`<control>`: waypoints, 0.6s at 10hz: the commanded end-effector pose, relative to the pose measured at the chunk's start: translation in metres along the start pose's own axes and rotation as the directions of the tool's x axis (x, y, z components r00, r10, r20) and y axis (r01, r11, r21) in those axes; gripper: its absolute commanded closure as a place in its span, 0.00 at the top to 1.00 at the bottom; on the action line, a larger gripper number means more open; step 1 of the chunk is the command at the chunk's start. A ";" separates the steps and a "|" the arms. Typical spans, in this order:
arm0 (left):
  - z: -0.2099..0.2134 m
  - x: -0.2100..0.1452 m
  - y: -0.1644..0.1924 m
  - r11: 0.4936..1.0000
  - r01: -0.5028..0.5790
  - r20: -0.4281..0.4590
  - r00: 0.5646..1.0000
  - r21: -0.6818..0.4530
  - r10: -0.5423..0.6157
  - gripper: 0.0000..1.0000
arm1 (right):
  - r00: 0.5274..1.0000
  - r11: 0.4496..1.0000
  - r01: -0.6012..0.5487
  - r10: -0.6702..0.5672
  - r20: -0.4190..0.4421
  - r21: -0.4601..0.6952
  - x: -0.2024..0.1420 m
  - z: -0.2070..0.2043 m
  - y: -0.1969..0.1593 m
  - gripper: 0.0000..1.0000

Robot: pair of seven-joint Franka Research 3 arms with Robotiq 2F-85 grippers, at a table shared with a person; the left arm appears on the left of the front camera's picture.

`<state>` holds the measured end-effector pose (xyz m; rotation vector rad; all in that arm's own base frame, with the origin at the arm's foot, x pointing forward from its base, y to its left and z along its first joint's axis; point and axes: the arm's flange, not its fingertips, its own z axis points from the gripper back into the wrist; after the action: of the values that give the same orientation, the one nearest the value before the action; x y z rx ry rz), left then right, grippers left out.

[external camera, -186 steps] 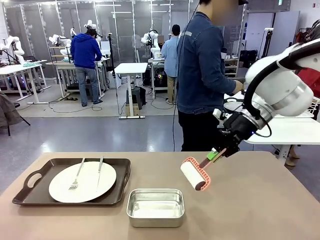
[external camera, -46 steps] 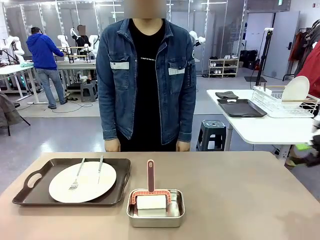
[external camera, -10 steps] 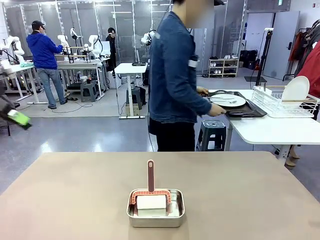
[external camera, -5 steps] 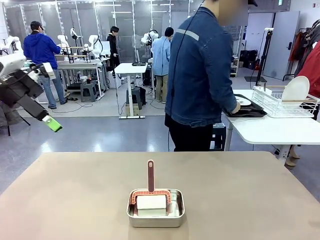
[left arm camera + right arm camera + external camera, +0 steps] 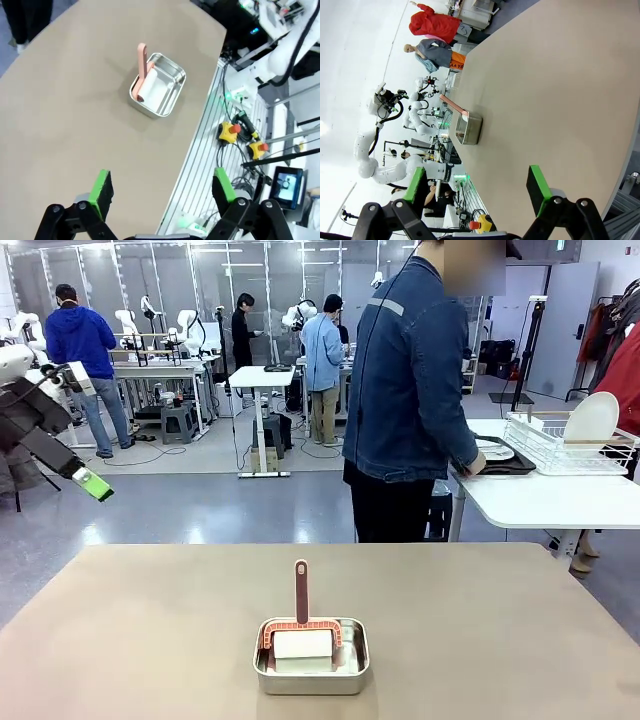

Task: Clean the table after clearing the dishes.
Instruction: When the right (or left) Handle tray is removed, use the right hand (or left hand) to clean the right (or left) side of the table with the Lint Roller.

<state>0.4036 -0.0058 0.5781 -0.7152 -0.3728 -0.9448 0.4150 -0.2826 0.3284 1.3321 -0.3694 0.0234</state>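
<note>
Nearest us, we saw the left fingers, black with green pads, spread wide and empty, held high and looking down on the wide, matte tan-brown bench. From the front, the white left arm was raised at the left, well above bench level, one green-tipped finger slanting down to the right. The right fingers were likewise wide apart and held nothing. They pointed low across the bench top, and their view was rolled sideways. On the near middle of the bench sat the small shiny rectangular steel pan. The pink-framed white roller lay in it, its handle rising over the far rim. Beyond the far edge, a person in a blue denim jacket stood turned to the right. One hand was at the dark brown tray, which carried a round white plate on the smaller white table. Beside the tray, a wire rack held another white plate upright.
</note>
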 end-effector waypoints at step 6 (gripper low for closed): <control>-0.141 0.160 -0.021 0.956 0.290 -0.392 0.876 -0.036 -0.280 1.00 | 1.000 1.000 -0.002 0.002 -0.003 0.000 0.000 -0.001 0.004 1.00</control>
<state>0.4546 -0.2013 0.5733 -0.5070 -0.1711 -1.3354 0.4151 -0.2827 0.3283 1.3322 -0.3692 0.0235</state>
